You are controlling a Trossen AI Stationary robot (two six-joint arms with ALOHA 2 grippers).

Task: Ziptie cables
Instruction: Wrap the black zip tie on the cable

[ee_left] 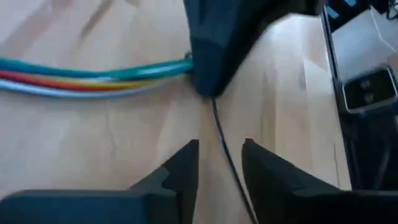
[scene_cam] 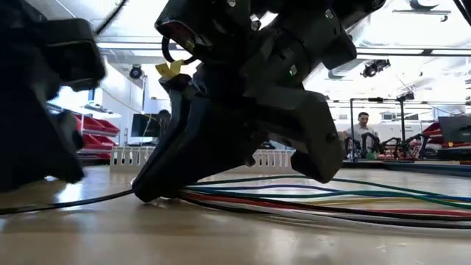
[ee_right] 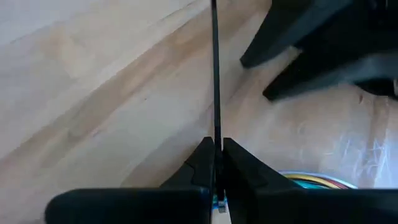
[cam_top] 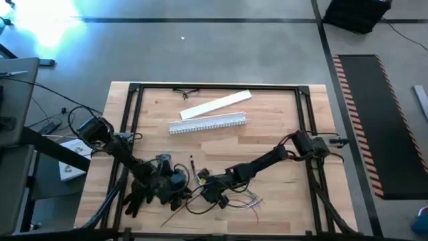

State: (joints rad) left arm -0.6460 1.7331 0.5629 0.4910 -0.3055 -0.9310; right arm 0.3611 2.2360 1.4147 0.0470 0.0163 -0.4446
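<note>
Table: pale wood, smooth, faint grain, slight sheen. Right gripper fingers: matt black plastic, pinched on a thin black zip tie, smooth plastic w/ dull shine. Just behind its tips, cables: glossy plastic jackets, teal, red, yellow, grey. Left gripper, facing them: same matt black plastic. Slotted channel further off: white plastic.

Both arms: dark, near-black jointed links with black cords looping off the housings. Left gripper: two matte black wedge-shaped fingers on a flat dark base. Right gripper: same black tapered fingers. Yellow tape tab above the right gripper's body, low view.
</note>
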